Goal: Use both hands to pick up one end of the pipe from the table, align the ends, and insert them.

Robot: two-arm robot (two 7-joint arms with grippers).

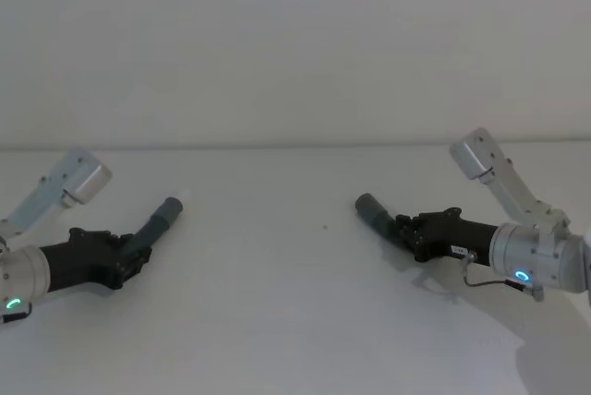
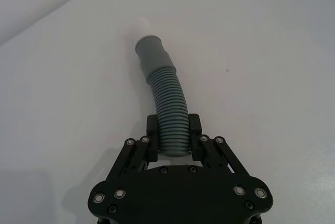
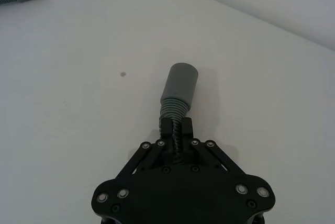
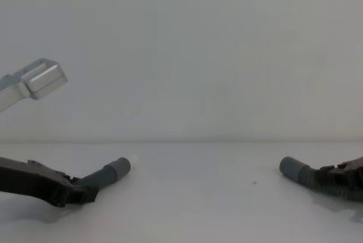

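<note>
Clamps the left gripper (image 1: 135, 249) onto the ribbed body of the pipe (image 2: 168, 103), fingers (image 2: 152, 131) pressed against the ribs a short way behind the left cuff (image 1: 169, 211). Aims that cuff forward and toward the middle, tilted up from the claw in the chest view. Clamps the right gripper (image 1: 406, 226) likewise, just behind the right cuff (image 1: 372, 210), squeezing the hose thin between its pads. Points this cuff toward the middle too.

Sets the two cuffs well apart, facing each other across a bare stretch of the table (image 1: 277, 321). Puts only a small dark speck (image 1: 324, 226) between them, nearer the right cuff.

Reveals, from the left wrist, a whitish tip (image 2: 142, 25) beyond the left cuff, faintly visible from the head view too. Catches, from the right wrist, the plain grey right cuff up close and the left cuff with its white tip far off at a corner. Cannot tell where the hose runs behind either claw.
</note>
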